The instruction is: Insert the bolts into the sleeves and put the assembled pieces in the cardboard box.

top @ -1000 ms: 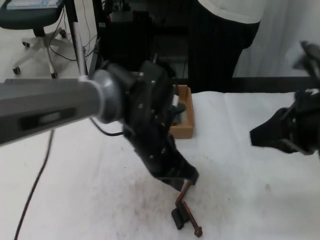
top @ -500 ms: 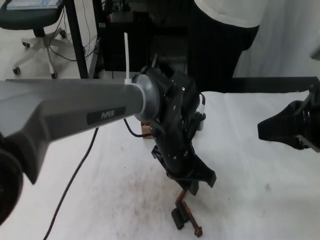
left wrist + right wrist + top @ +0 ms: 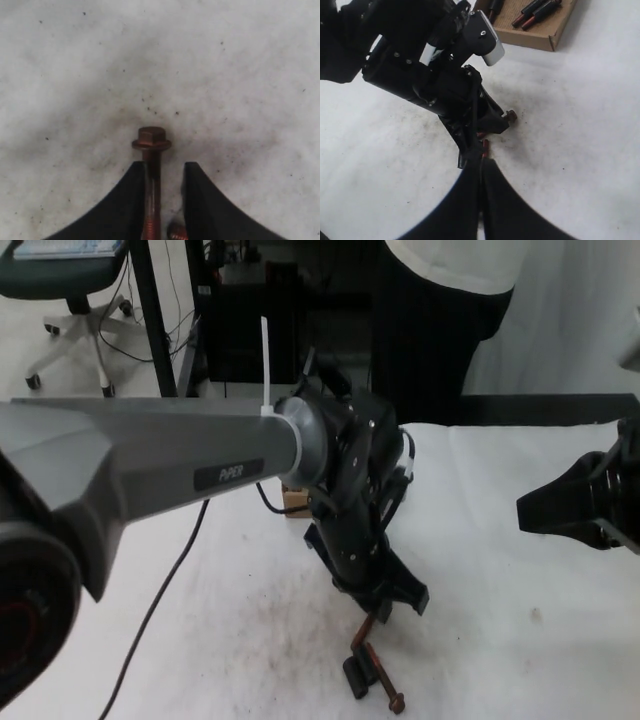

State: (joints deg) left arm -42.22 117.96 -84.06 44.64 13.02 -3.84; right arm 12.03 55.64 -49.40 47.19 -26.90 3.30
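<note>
Pickup of a loose bolt looks to be the step in hand; the left gripper sits low over the bench with its jaws set narrow around the shaft; one jaw touches the bolt, the other shows a thin gap, so I judge it not yet clamped. The next move calls for closing fully on the shaft, lifting clear, then lining the threaded end up with a sleeve.

In the high view that black sleeve lies at 6 o'clock from the left gripper, just beside a second bolt; whether that one already passes through it I cannot tell. The cardboard box sits at 11 o'clock, mostly behind the arm; assembled pieces lie inside it. The right gripper hangs at 3 o'clock, well apart, its jaws pressed together on nothing visible.

The bolt is copper-brown, with a flanged hex head and thread along the lower shaft; it looks slim and likely to roll if nudged.
</note>
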